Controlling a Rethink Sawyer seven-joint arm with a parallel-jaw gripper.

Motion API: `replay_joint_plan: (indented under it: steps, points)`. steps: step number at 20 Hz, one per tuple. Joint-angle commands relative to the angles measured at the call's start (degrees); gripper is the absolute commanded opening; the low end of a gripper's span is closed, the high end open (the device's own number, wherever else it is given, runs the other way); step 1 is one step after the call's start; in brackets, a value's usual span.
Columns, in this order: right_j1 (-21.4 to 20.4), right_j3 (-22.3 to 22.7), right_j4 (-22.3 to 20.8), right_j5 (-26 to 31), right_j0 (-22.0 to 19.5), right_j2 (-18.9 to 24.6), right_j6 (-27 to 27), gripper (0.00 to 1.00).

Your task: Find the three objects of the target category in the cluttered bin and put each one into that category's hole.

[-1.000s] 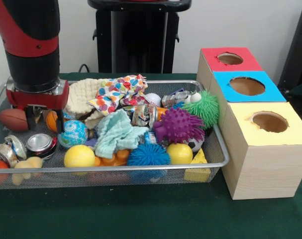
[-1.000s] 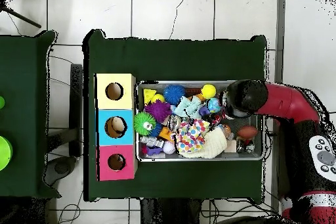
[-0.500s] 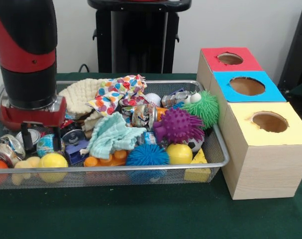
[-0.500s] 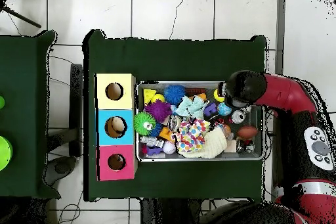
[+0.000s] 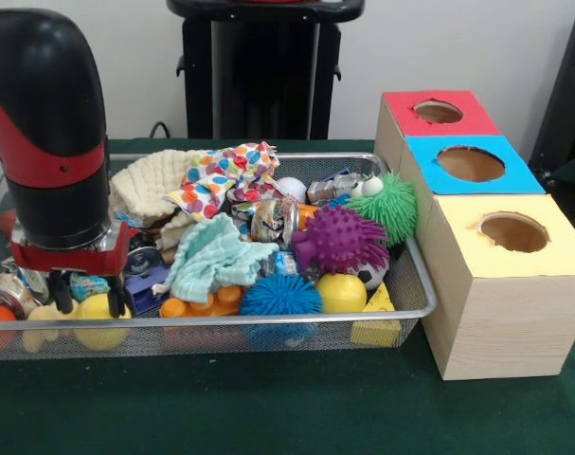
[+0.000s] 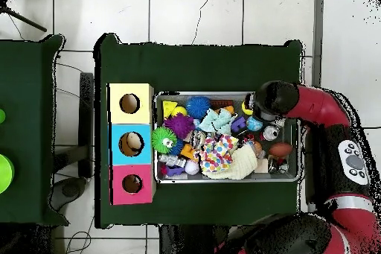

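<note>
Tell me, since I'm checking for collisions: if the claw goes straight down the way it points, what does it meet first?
Most likely the yellow ball, which sits directly beneath the claw at the near rim of the mesh bin. The small blue patterned ball lies between its tips, though depth is unclear.

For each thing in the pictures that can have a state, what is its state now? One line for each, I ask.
gripper: open, fingers down over the yellow ball
yellow ball: loose in the bin, not gripped
mesh bin: full of clutter
red box: hole unblocked
blue box: hole unblocked
yellow box: hole unblocked
teal cloth: crumpled
</note>
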Motion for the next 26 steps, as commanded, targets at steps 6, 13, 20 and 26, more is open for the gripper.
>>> replay_joint_plan:
  steps: [6,13,20,26]
  points:
    - [2.6,2.7,-3.3,-0.9,-6.0,4.4,-14.7,1.0]
    - [0.7,5.4,-4.3,-0.8,-8.5,4.9,-15.6,1.0]
    - [3.0,8.9,-6.2,-7.9,-10.4,5.7,-12.8,1.0]
    - [4.6,11.3,-6.9,-13.0,-11.4,6.0,-10.0,1.0]
